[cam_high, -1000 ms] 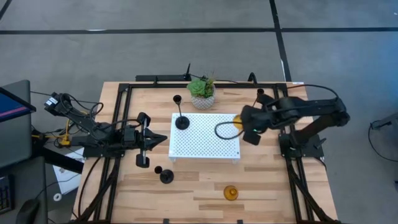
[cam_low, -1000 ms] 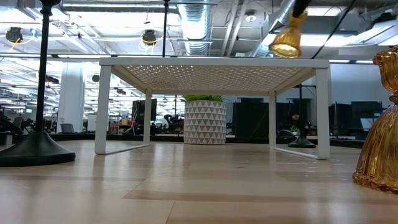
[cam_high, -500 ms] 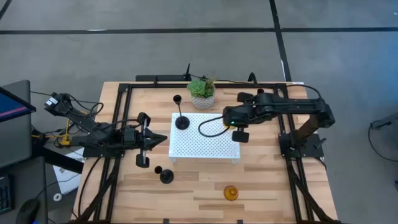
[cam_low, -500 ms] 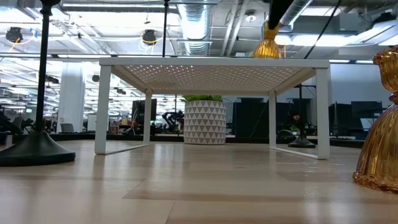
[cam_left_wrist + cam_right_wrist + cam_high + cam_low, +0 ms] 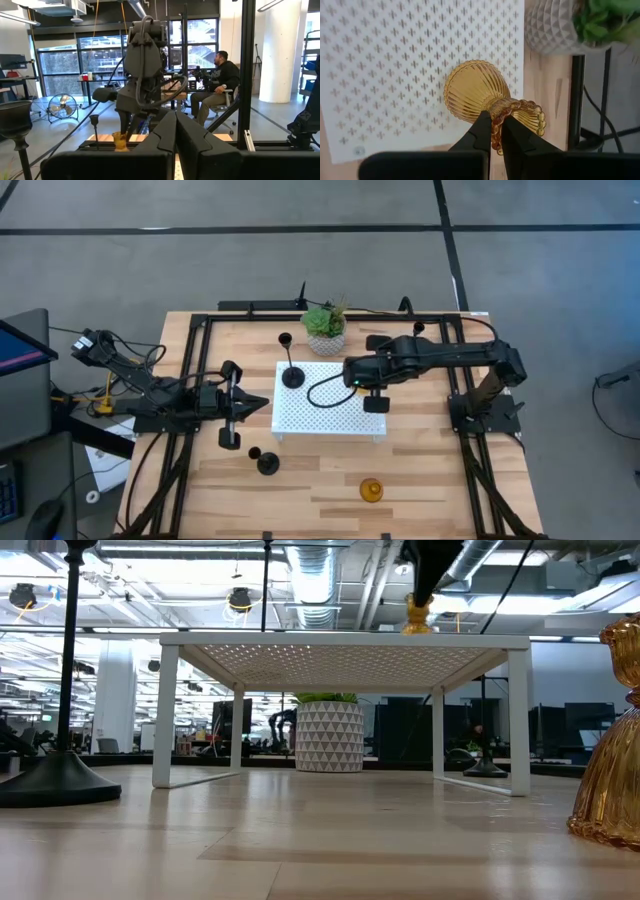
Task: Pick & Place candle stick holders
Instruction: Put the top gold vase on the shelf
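One amber holder sits pinched in the right tool, seemingly above the white rack.

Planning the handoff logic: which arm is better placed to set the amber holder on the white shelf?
Right. Its gripper is shut on the amber holder, directly above the white shelf. The left gripper waits beside the shelf, holding nothing.

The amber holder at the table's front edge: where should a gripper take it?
Grip the amber holder at its narrow waist, coming down from above. It stands upright and alone, and the ribbed body flares wide below, so the waist is probably the surest hold.
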